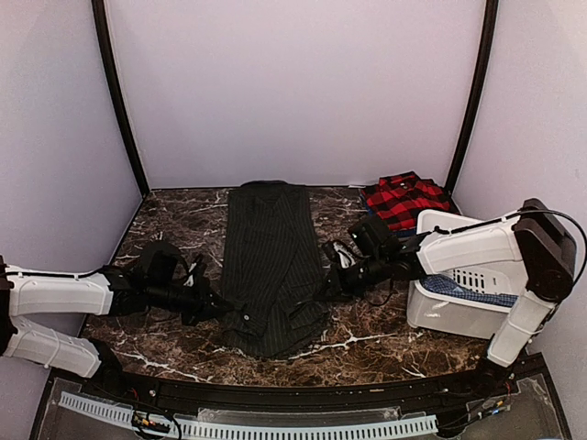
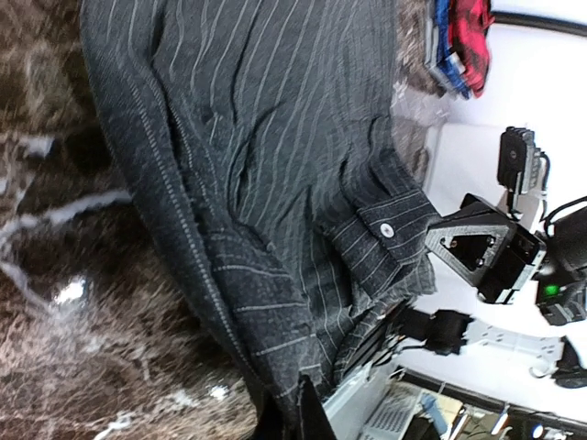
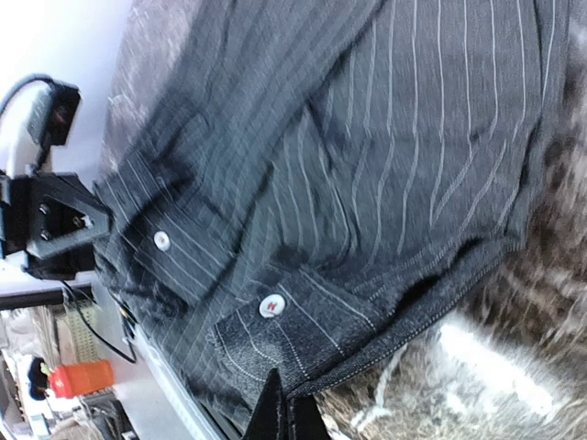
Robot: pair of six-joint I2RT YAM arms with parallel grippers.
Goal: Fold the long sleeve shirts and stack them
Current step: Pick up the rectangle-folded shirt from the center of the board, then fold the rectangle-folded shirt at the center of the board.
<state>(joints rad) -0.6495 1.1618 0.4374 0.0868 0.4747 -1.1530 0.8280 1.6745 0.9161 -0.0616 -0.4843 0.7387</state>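
Charcoal shirt [image 1: 271,261] in left tool [image 1: 216,307], right tool [image 1: 330,280]

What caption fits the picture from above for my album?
Left end effector and right end effector pinch the charcoal pinstriped shirt on the marble table.

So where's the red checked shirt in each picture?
Top view: red plaid shirt at the far right of the table, beyond the white bin.
Left wrist: top right corner.
Right wrist: not in it.
Shared landmark: the dark pinstriped shirt, in all three.
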